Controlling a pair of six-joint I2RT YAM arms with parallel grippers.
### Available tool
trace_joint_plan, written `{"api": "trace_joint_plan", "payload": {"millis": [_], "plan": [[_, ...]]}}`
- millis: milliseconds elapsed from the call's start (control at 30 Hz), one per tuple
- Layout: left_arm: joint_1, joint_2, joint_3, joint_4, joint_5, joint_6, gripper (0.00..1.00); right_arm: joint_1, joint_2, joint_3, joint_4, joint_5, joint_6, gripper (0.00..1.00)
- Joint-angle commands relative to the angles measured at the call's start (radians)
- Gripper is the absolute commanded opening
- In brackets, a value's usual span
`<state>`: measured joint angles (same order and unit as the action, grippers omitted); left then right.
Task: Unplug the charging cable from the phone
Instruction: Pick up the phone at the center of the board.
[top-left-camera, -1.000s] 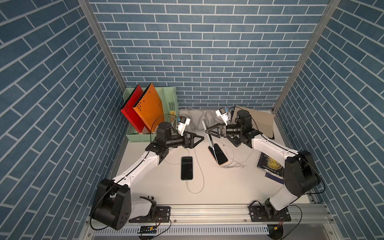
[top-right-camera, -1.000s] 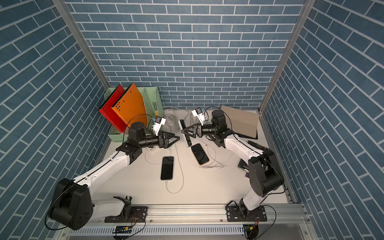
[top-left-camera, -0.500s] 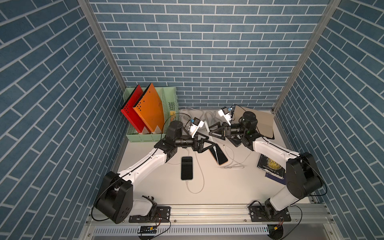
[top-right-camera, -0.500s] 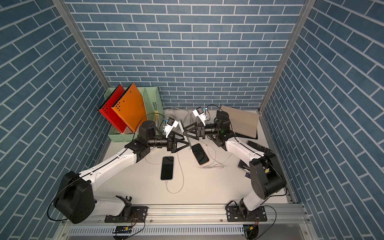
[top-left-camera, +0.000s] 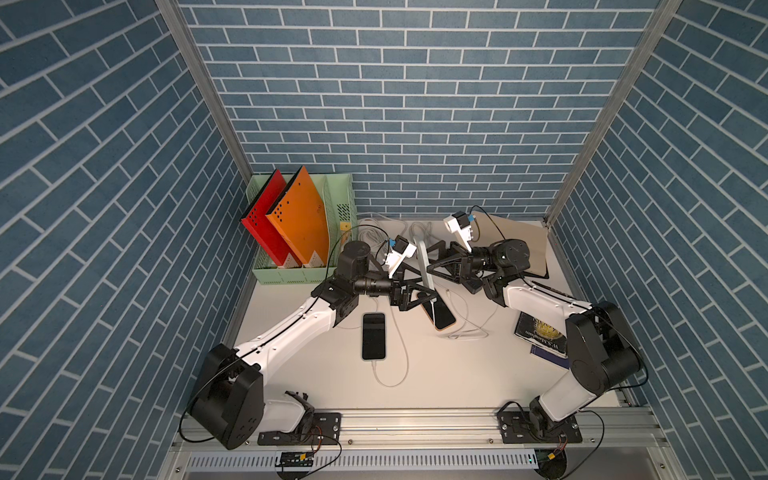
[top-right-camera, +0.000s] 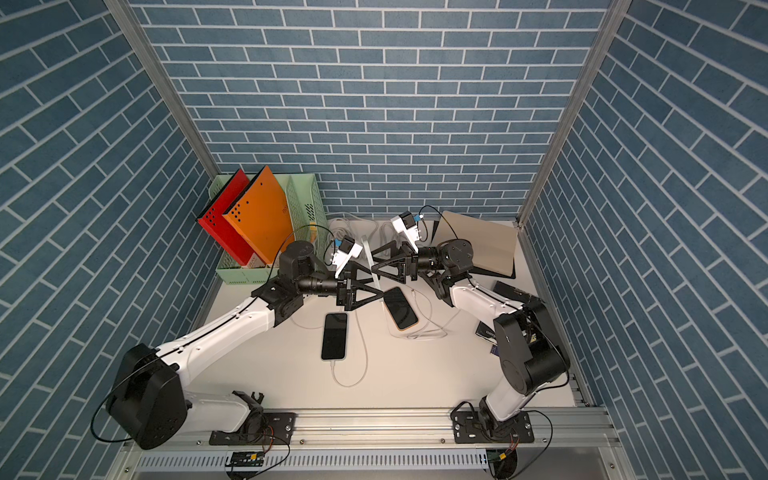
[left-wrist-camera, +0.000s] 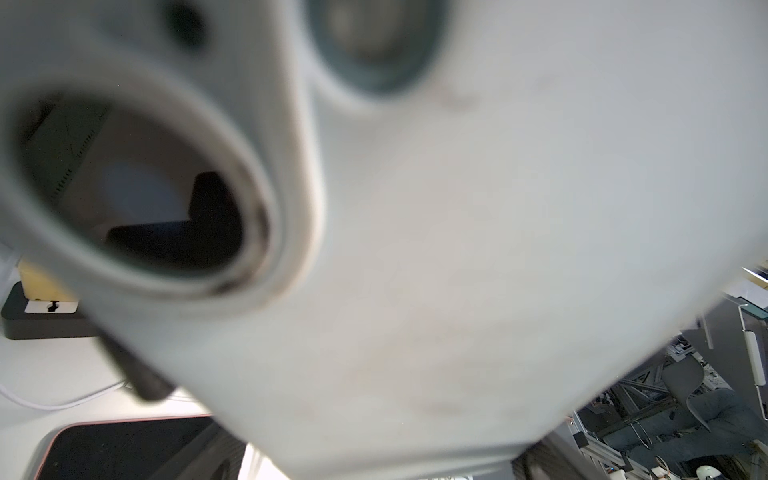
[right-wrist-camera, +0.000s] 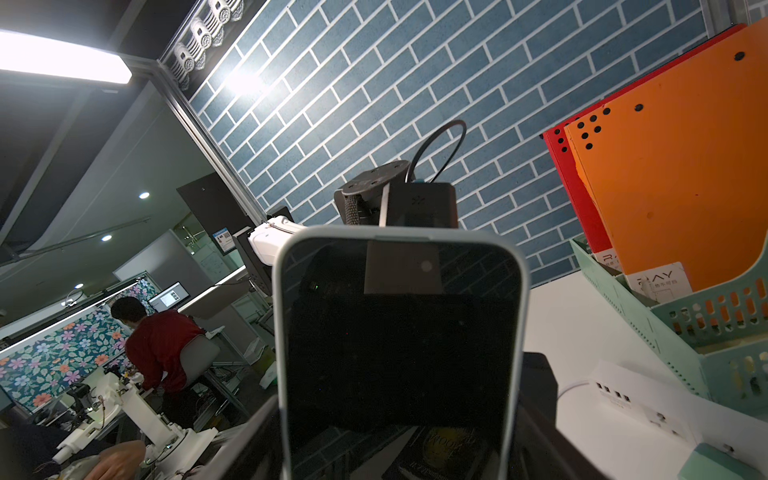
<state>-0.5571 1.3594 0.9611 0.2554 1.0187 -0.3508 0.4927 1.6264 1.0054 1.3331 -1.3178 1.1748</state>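
My right gripper (top-left-camera: 432, 264) is shut on a pale-cased phone (top-left-camera: 424, 259) and holds it upright above the table's middle, edge-on in both top views. In the right wrist view its dark screen (right-wrist-camera: 399, 353) faces the camera between my two fingers (right-wrist-camera: 536, 415). A thin white charging cable (top-left-camera: 433, 311) hangs from its lower end. My left gripper (top-left-camera: 428, 296) is open, its fingertips at that lower end, and hides the plug. The phone's blurred case back (left-wrist-camera: 457, 249) fills the left wrist view.
Two more phones lie below: an orange-cased one (top-left-camera: 441, 318) and a dark one (top-left-camera: 373, 336) with its own white cable. A green file rack (top-left-camera: 307, 274) with red and orange folders stands back left. A brown board (top-left-camera: 515, 241), a book (top-left-camera: 540, 336) and a power strip (right-wrist-camera: 631, 399) lie around.
My left arm has moved a little to the right, bringing its open gripper to the held phone's lower end. The right gripper has raised and turned the phone.
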Motion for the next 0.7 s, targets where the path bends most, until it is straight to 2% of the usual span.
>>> {"api": "trace_joint_plan", "payload": {"millis": [0, 167, 367, 667], "plan": [[0.007, -0.002, 0.006, -0.014, -0.050, 0.021, 1.00, 0.009, -0.011, 0.006, 0.121, 0.028, 0.100, 0.17], [0.007, -0.020, 0.005, -0.011, -0.066, 0.019, 1.00, 0.008, -0.021, -0.006, 0.072, 0.068, 0.039, 0.16], [0.007, -0.034, 0.008, -0.015, -0.081, 0.017, 0.99, 0.010, -0.097, -0.017, -0.250, 0.143, -0.222, 0.15], [0.007, -0.034, 0.010, -0.001, -0.074, 0.012, 0.94, 0.016, -0.116, -0.038, -0.252, 0.176, -0.233, 0.14]]}}
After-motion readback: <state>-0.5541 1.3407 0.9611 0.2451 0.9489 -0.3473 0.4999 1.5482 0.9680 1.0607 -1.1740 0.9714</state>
